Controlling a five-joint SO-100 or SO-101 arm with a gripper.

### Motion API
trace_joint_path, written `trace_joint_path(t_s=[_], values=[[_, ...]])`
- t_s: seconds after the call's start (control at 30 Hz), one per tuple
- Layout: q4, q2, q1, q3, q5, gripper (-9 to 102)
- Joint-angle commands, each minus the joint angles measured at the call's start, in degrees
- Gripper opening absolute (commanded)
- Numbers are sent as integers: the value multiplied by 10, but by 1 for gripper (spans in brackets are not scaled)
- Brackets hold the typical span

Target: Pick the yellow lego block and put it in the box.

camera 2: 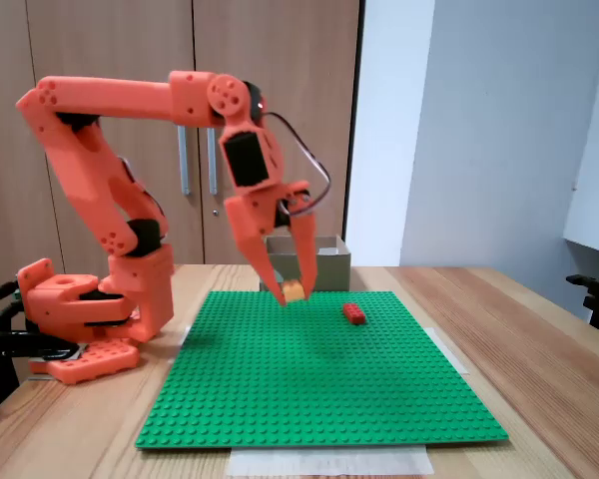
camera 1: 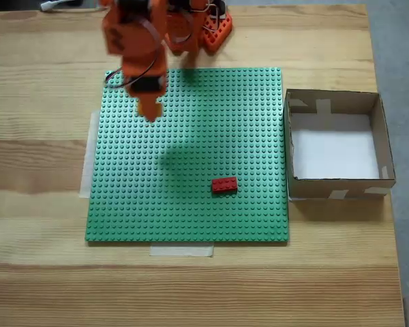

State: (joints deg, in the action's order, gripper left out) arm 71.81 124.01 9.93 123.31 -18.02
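Brick in my end effector (camera 2: 293, 290): the yellow lego block (camera 2: 295, 290), light, rigid, slick plastic, pinched by its flat sides above the baseplate (camera 2: 319, 379); the box (camera 1: 337, 146) awaits.

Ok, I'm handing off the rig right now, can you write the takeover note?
Gripper: shut on the yellow block, lifted above the green baseplate.
Box: beside the baseplate, on its right in the top-down fixed view, nothing inside.
Red brick: on the baseplate, leave it.
Done: yellow block picked.
Left: carry it over the box and release.
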Motion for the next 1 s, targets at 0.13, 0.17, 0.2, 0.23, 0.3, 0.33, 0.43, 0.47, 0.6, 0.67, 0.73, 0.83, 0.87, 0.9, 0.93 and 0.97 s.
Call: trace_joint_path(t_s=[0.13,0.17,0.2,0.23,0.3,0.33,0.43,0.47,0.6,0.67,0.73,0.83,0.87,0.9,0.93,0.97], values=[[57,97,-156,-33,76,-1],[57,97,-180,-45,86,-1],[56,97,-205,-55,95,-1],[53,96,-228,-66,102,-1],[45,92,-269,-90,110,-1],[42,90,-289,-103,112,-1],[20,90,-342,-134,123,-1],[11,90,-359,-142,123,-1],[-24,66,-414,-173,127,-1],[-33,40,-432,-188,132,-1],[-33,4,-450,-216,141,-1],[-22,-68,-475,-277,152,-1],[-16,-94,-483,-301,156,-1],[-7,-121,-492,-327,156,-1],[2,-148,-500,-352,157,-1],[11,-174,-508,-378,160,-1]])
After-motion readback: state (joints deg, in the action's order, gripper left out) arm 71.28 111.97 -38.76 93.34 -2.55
